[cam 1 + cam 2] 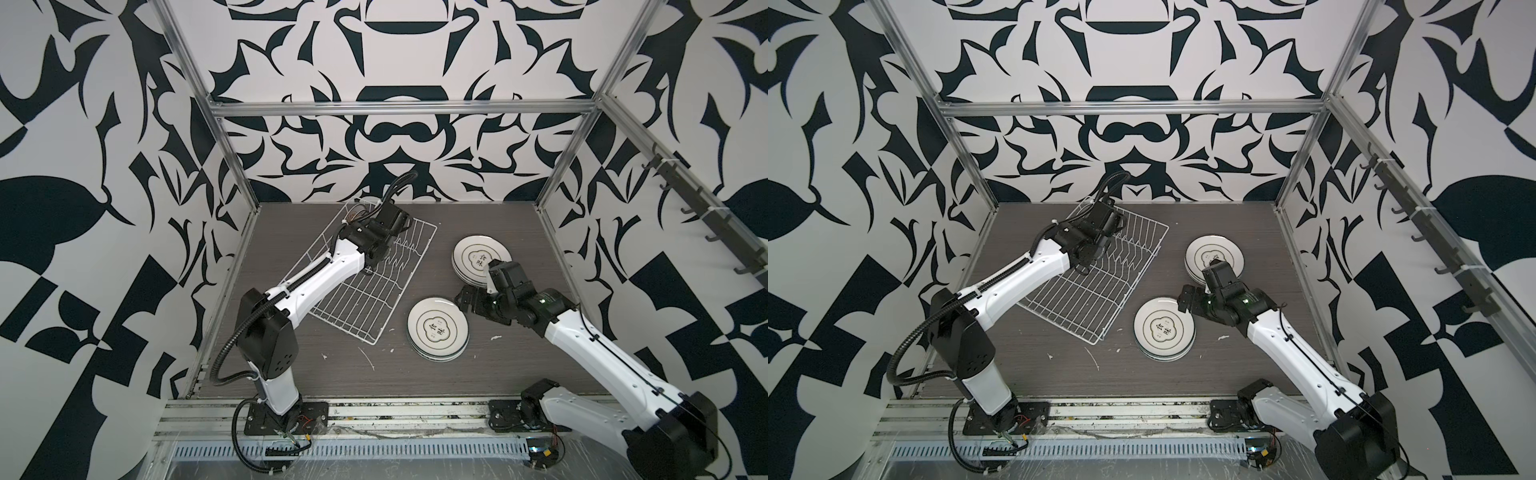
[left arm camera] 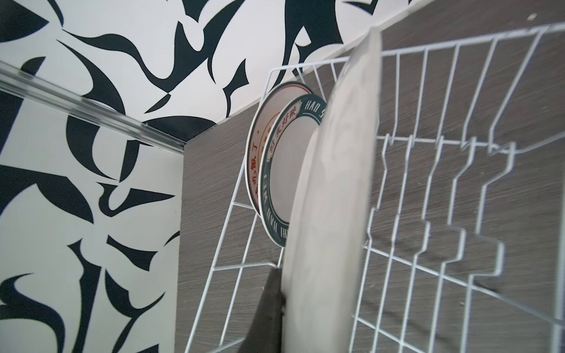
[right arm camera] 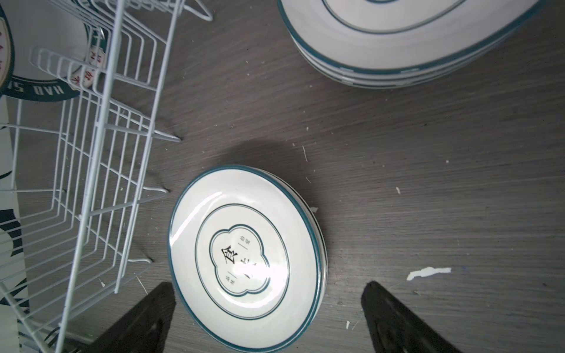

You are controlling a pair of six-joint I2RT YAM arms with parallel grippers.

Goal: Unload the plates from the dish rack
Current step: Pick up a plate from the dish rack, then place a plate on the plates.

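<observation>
Plates (image 1: 437, 330) mostly lie stacked at centre-right in both top views, beside the dish rack (image 1: 365, 307). Three remain racked; left gripper (image 2: 282, 288) clamps one plate (image 2: 330, 198), right gripper (image 3: 266, 302) gapes empty.

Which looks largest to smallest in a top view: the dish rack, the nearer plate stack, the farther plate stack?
1. dish rack
2. nearer plate stack and farther plate stack: alike, unranked; the farther is partly hidden.
</observation>
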